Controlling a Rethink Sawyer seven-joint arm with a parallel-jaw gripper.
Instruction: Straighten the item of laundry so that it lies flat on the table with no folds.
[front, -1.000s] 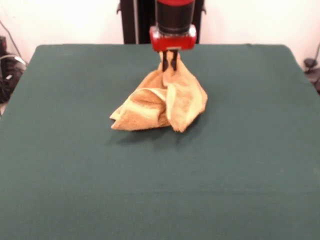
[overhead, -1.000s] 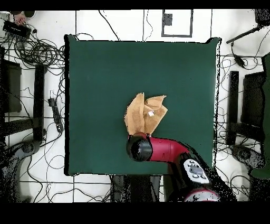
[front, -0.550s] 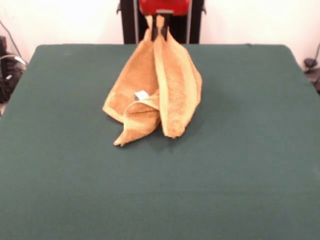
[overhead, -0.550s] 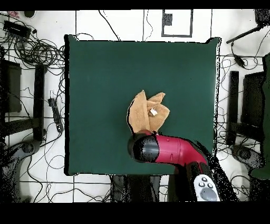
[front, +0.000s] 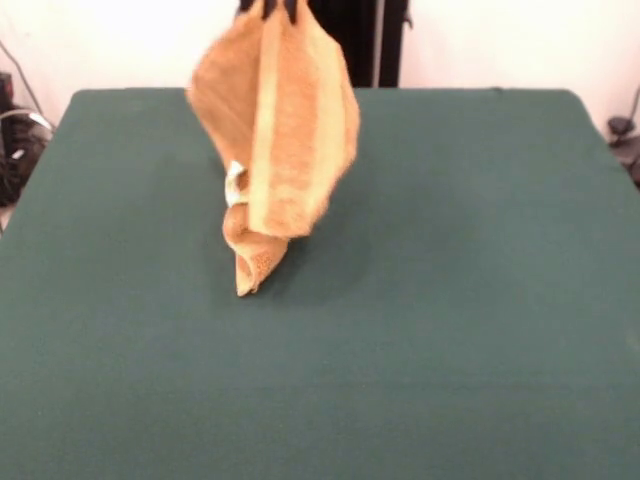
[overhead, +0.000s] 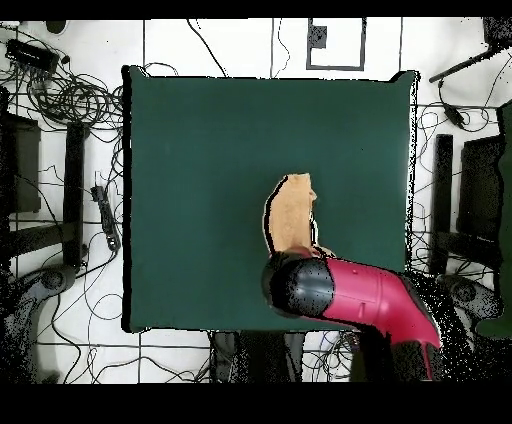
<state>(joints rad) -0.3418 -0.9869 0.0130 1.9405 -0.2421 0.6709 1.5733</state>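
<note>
Towel (front: 285, 130) hangs pinched by gripper (front: 279, 8) (bottom corner touching table (front: 480, 300)).

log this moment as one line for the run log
gripper: shut on towel | towel: hanging, folded, lowest tip at or near table | flat: not yet

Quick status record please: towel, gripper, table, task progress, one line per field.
towel: orange-yellow towel hangs from one pinched point at the top of the front view, draped in vertical folds
towel contact: lowest corner curls down to about table level; whether it touches is unclear
tag: small white tag shows on the hanging side
gripper: gripper only tips visible at the top edge, shut on the towel
arm: red arm over the table's base-side edge in the overhead view
table: dark green table
task progress: towel not yet flat
</note>
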